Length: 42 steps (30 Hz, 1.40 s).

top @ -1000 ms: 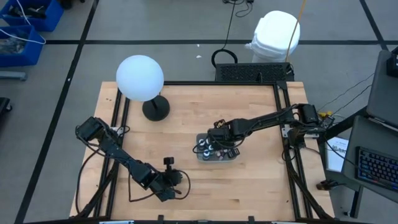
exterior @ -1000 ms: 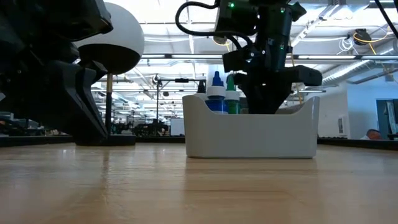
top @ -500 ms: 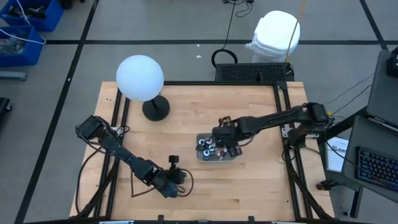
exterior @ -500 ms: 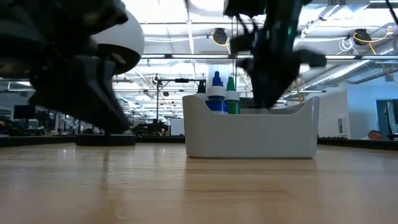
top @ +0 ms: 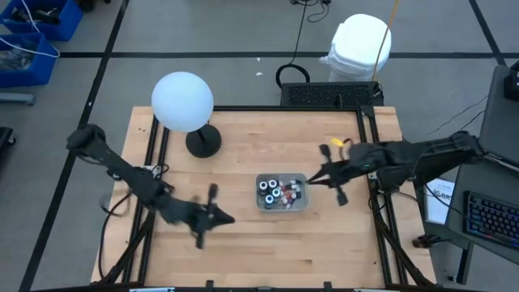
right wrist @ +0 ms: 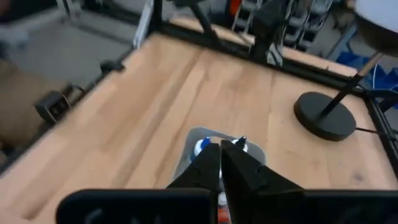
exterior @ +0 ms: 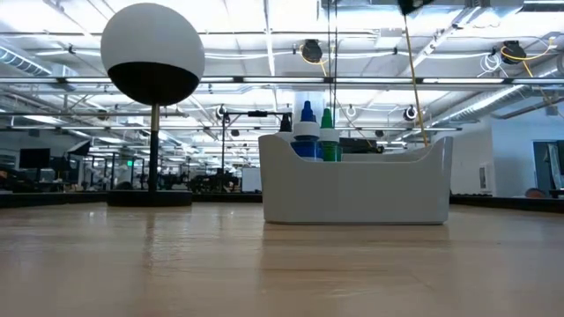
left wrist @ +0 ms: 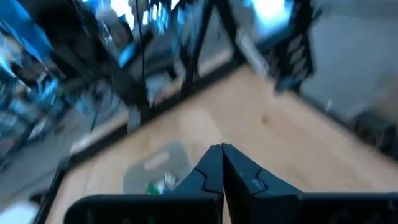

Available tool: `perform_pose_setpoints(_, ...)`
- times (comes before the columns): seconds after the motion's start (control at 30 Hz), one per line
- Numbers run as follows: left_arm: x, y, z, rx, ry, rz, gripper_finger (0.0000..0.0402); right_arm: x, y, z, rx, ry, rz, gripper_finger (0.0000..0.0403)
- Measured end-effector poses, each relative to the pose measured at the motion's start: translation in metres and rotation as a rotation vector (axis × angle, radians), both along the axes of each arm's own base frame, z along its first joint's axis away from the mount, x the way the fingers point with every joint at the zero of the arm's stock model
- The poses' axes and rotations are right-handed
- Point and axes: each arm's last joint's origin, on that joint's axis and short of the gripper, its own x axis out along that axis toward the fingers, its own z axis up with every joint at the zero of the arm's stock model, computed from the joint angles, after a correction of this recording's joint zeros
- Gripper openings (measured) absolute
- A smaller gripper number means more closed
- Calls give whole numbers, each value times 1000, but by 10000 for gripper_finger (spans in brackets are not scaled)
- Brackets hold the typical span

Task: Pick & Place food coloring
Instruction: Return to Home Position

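Note:
The food coloring bottles (top: pixel 274 192) stand upright in a pale rectangular tray (top: pixel 302 204) at the middle of the table. In the low view blue and green tips (exterior: pixel 315 134) stick up above the tray wall (exterior: pixel 370 189). My right gripper (top: pixel 313 180) hovers shut just right of the tray, above the table; its wrist view looks down past the shut gripper (right wrist: pixel 221 155) onto the bottles (right wrist: pixel 202 147). My left gripper (top: pixel 229 217) hangs shut in the air, left of the tray and nearer the near edge. Its wrist view shows the tray (left wrist: pixel 155 173) blurred beyond the shut gripper (left wrist: pixel 222 160).
A lamp with a white globe (top: pixel 182 100) stands on a round black base (top: pixel 203 142) at the far left of the table. Black rails (top: pixel 369 154) run along the table's sides. Bare wood (top: pixel 324 251) lies near and right of the tray.
My right gripper has risen out of the tray and drawn back toward the table's right edge. My left arm has swung up from the near edge, carrying its gripper almost straight up. Both arms have left the low view. The tray and bottles have stayed put.

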Motion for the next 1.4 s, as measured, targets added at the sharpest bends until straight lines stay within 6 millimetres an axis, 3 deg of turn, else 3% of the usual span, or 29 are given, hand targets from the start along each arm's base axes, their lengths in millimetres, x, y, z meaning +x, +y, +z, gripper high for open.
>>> perform_pose_setpoints(0.13, -33, 28, 8, -94, -175, -56, 5, -30, -3, -21, 106, -150, 24, 11)
perform_pose_setpoints(0.33, -80, 67, -19, -253, -315, 50, 3, -54, -9, -58, 133, -255, 13, 3)
perform_pose_setpoints(0.5, -106, 88, -43, -303, -438, 132, 2, -67, -17, -65, 129, -323, -25, 1)
perform_pose_setpoints(0.6, -114, 97, -55, -315, -450, 176, 2, -74, -23, -68, 125, -349, -23, 1)
perform_pose_setpoints(0.77, -121, 100, -68, -316, -435, 63, 1, -83, -34, -75, 159, -375, -92, 0)
perform_pose_setpoints(1.1, -128, 101, -70, -255, -389, 26, 1, -92, -38, -108, 197, -412, -95, 0)
perform_pose_setpoints(1.4, -121, 111, -80, -278, -280, -11, 1, -91, -48, -139, 184, -480, -171, 0)
